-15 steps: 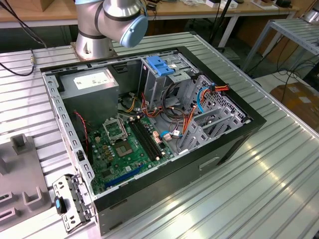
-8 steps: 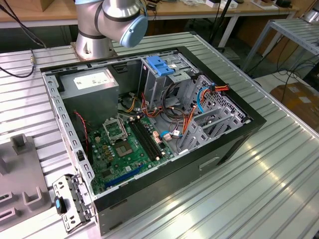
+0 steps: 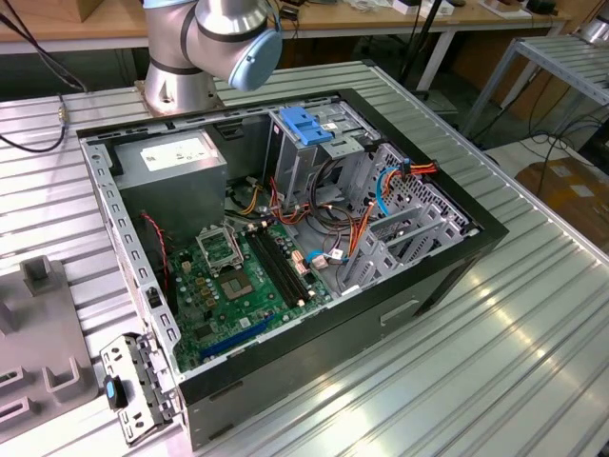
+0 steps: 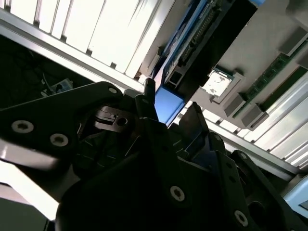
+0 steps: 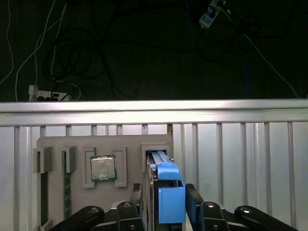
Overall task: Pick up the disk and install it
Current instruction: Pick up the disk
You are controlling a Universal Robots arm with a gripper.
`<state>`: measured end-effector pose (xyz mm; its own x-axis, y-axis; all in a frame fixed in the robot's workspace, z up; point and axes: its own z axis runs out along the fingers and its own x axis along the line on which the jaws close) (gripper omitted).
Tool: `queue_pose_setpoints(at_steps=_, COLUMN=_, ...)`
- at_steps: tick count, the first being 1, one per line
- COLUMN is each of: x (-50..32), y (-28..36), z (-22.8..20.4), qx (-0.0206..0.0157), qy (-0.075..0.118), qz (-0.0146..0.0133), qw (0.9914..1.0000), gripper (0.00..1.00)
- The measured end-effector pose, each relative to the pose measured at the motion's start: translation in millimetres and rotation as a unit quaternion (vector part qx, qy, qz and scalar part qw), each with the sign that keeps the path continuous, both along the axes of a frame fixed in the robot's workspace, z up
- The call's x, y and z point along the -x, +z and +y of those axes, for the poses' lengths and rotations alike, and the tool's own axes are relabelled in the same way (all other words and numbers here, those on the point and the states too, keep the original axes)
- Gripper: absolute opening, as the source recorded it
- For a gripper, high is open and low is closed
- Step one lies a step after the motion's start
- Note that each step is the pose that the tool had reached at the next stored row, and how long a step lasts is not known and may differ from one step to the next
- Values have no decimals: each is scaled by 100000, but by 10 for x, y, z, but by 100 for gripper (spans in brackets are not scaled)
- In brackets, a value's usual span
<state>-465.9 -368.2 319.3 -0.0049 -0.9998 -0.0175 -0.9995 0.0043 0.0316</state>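
My gripper [image 5: 165, 201] is part open at the disk [image 5: 167, 175], fingers on both sides. The disk stands on edge in the grey holder [image 5: 57, 144].

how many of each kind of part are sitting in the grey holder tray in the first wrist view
disk: 1
processor chip: 1
memory sticks: 2
total: 4

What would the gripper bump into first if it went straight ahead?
Most likely the disk: its blue end stands in the grey holder's slot, straight ahead of the gripper. Depth is unclear, so they may already touch.
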Motion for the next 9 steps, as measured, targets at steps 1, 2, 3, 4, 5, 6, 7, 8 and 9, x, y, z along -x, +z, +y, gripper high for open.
queue_pose_setpoints(at_steps=1, x=0, y=-6, z=-1, qx=3, qy=531, qz=-18, qw=99999, gripper=48)
queue_pose_setpoints(at_steps=2, x=0, y=-20, z=-3, qx=3, qy=1518, qz=-66, qw=99988, gripper=48)
queue_pose_setpoints(at_steps=3, x=0, y=-33, z=-4, qx=3, qy=2104, qz=-103, qw=99978, gripper=48)
queue_pose_setpoints(at_steps=4, x=-1, y=-55, z=-5, qx=7, qy=2175, qz=-205, qw=99976, gripper=48)
queue_pose_setpoints(at_steps=5, x=-1, y=-81, z=-5, qx=6, qy=2135, qz=-307, qw=99977, gripper=48)
queue_pose_setpoints(at_steps=6, x=0, y=-99, z=-5, qx=14, qy=2014, qz=-476, qw=99979, gripper=48)
queue_pose_setpoints(at_steps=7, x=1, y=-110, z=-5, qx=19, qy=1999, qz=-664, qw=99978, gripper=48)
queue_pose_setpoints(at_steps=8, x=1, y=-120, z=-4, qx=26, qy=1849, qz=-1008, qw=99978, gripper=48)
queue_pose_setpoints(at_steps=9, x=0, y=-127, z=-4, qx=29, qy=1504, qz=-1232, qw=99981, gripper=48)
